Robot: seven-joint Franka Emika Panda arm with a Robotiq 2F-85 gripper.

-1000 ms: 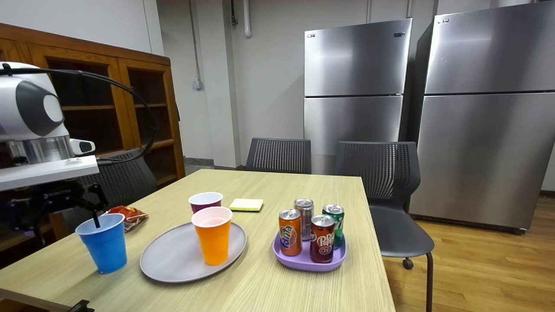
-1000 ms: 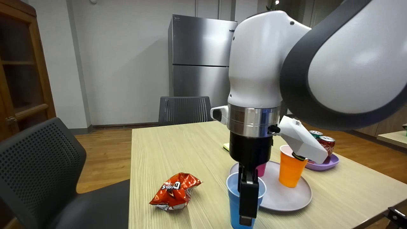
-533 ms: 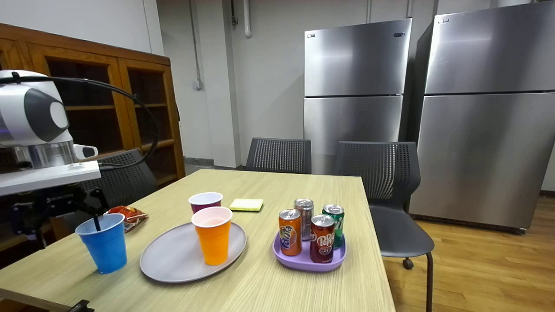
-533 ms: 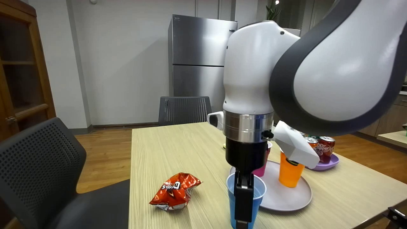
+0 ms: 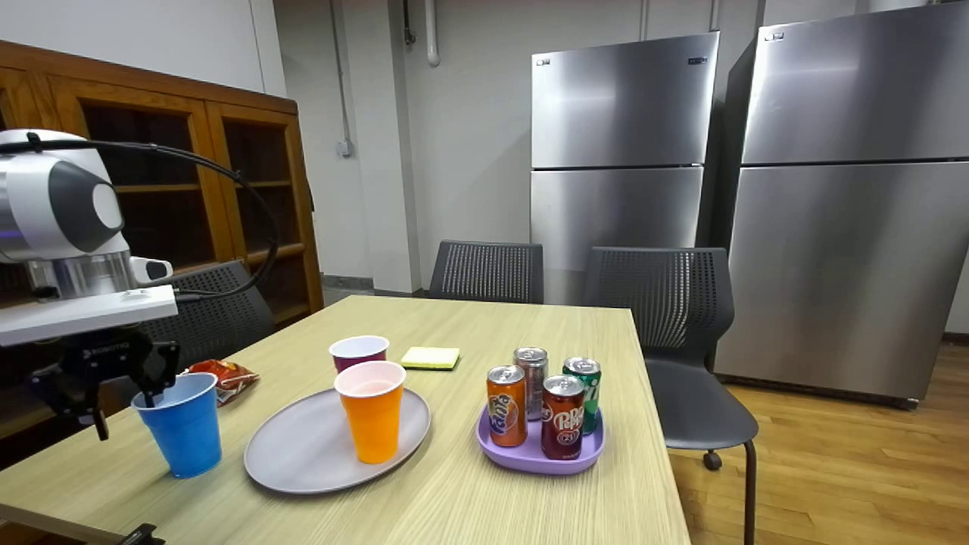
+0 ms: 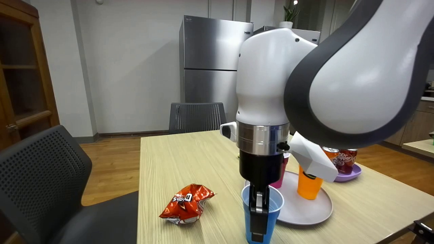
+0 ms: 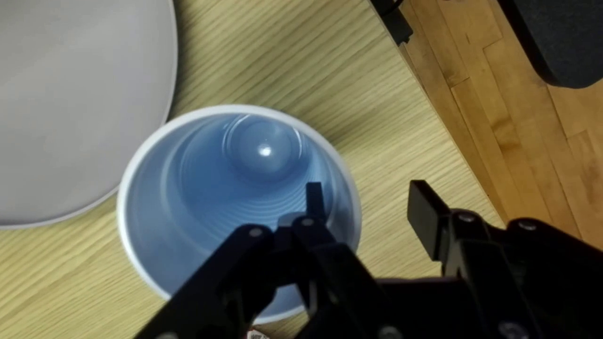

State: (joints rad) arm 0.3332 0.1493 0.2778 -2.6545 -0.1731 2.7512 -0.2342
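A blue cup [image 5: 184,435] with a white rim stands upright on the table; its inside shows in the wrist view. My gripper [image 7: 370,205] is partly closed and straddles the cup's wall: one finger [image 7: 315,200] is inside the cup [image 7: 207,165], the other finger [image 7: 426,219] outside over the table. A gap remains between the fingers and the wall on the outer side, and nothing is gripped. Whether the inner finger touches the wall cannot be told. In an exterior view the gripper [image 6: 258,234] partly hides the cup.
A grey plate [image 5: 303,446] lies close beside the blue cup, bearing an orange cup [image 5: 371,416]. Behind are a dark red cup [image 5: 350,363] and a yellow sponge [image 5: 429,358]. A red snack bag [image 6: 188,205] lies nearby. A purple tray [image 5: 530,463] holds several cans. The table edge runs near the gripper.
The arm has come down a little and shifted slightly. Over the last half second the fingers have drawn closer together around the cup's wall. The blue cup has stayed in place.
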